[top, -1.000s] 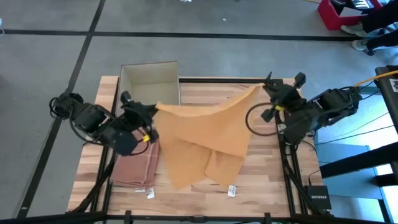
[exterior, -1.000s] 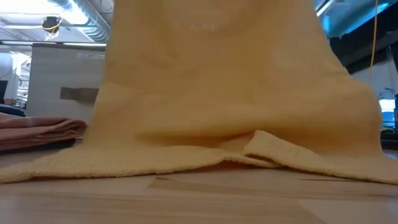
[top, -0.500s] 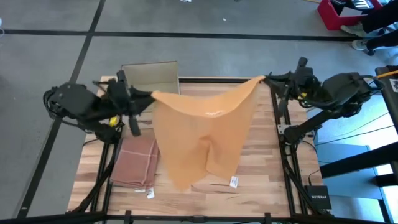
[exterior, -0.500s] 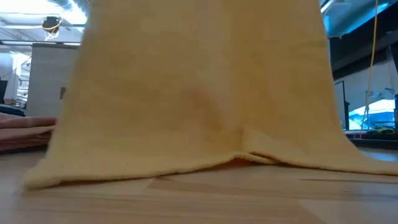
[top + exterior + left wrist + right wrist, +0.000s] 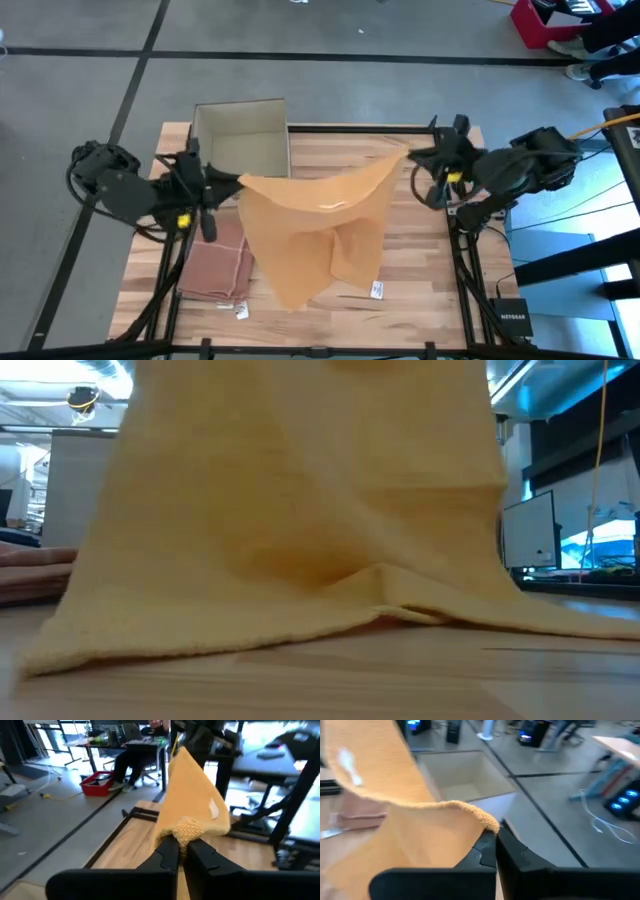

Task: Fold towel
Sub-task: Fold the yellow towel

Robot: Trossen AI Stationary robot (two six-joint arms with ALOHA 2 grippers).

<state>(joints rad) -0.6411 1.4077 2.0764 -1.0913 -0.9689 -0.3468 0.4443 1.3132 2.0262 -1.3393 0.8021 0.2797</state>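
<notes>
Towel (image 5: 320, 225): orange-yellow terry cloth with a small white tag, hanging stretched between two raised corners above the table (image 5: 420, 290), its lower part draping in folds and its bottom edge resting on the wood. Left pincer (image 5: 232, 180) is pinching one top corner, fingers clamped tight; right pincer (image 5: 412, 155) is gripping the opposite corner likewise. Box (image 5: 242, 135): open, pale, sitting at the table's far left corner, showing nothing inside. Pink cloth (image 5: 218, 262): folded, lying flat beside the towel.
</notes>
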